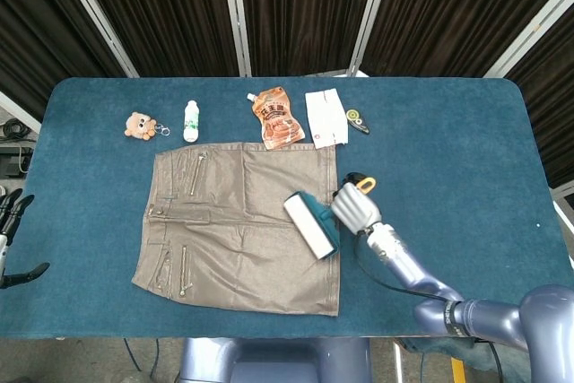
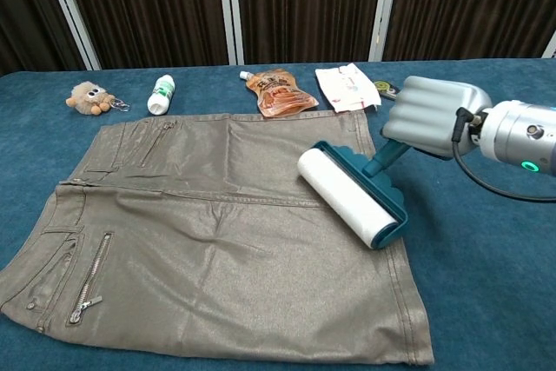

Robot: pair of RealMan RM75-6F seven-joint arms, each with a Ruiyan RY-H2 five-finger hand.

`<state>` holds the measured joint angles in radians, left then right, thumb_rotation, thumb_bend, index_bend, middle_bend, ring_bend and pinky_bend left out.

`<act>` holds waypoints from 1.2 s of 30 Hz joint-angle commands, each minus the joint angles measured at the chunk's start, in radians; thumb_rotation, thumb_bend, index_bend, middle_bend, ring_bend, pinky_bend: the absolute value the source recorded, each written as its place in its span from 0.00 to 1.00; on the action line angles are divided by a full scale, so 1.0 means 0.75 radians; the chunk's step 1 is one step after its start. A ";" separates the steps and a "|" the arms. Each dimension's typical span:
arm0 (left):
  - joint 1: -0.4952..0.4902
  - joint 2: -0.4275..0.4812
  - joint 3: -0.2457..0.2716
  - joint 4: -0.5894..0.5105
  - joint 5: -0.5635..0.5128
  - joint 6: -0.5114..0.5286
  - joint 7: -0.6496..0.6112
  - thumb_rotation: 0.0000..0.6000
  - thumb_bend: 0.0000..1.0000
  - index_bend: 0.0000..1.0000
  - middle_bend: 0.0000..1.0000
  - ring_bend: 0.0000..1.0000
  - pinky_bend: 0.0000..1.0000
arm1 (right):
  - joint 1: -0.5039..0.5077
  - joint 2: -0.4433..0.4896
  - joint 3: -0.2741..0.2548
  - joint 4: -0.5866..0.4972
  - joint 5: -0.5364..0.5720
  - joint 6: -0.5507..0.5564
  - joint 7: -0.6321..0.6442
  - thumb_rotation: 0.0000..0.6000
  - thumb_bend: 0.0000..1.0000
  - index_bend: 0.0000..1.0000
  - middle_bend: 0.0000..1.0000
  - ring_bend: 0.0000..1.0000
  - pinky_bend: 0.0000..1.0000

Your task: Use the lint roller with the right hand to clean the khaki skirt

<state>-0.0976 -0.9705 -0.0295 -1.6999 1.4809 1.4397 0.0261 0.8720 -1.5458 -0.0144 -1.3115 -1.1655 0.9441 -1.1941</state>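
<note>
one big blue worktop [image 1: 448, 132] carries everything. khaki skirt [image 1: 233, 221] lies flat across its middle. right hand [image 1: 355, 207] sits at the skirt's right edge, fingers wrapped round the handle of the lint roller [image 1: 310, 225], whose white roll rests on the fabric near that hem. along the far side: white packet [image 1: 326, 117], orange pouch [image 1: 277, 117], white bottle [image 1: 190, 120], plush toy [image 1: 139, 125], small tape thing [image 1: 357, 120]. left hand [image 1: 11, 235] shows at the frame edge, fingers apart, holding nothing.

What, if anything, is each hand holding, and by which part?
The right hand grips the lint roller by its teal handle. The left hand holds nothing.
</note>
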 commanded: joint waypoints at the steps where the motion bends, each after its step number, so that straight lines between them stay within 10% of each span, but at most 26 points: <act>1: -0.001 0.000 0.000 -0.004 0.003 0.001 0.004 1.00 0.00 0.00 0.00 0.00 0.00 | -0.014 0.015 -0.009 0.015 -0.024 -0.001 0.053 1.00 0.91 0.49 0.57 0.47 0.45; 22: 0.000 0.005 0.001 0.011 -0.001 0.000 -0.019 1.00 0.00 0.00 0.00 0.00 0.00 | 0.070 -0.186 0.020 -0.312 0.088 0.019 -0.271 1.00 0.92 0.49 0.57 0.47 0.45; 36: 0.004 0.006 0.002 0.019 0.000 0.006 -0.027 1.00 0.00 0.00 0.00 0.00 0.00 | 0.034 -0.086 -0.045 -0.207 0.103 0.086 -0.241 1.00 0.92 0.49 0.57 0.47 0.45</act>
<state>-0.0943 -0.9653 -0.0281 -1.6851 1.4804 1.4438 0.0049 0.9101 -1.6303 -0.0321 -1.4891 -1.0789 1.0015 -1.3938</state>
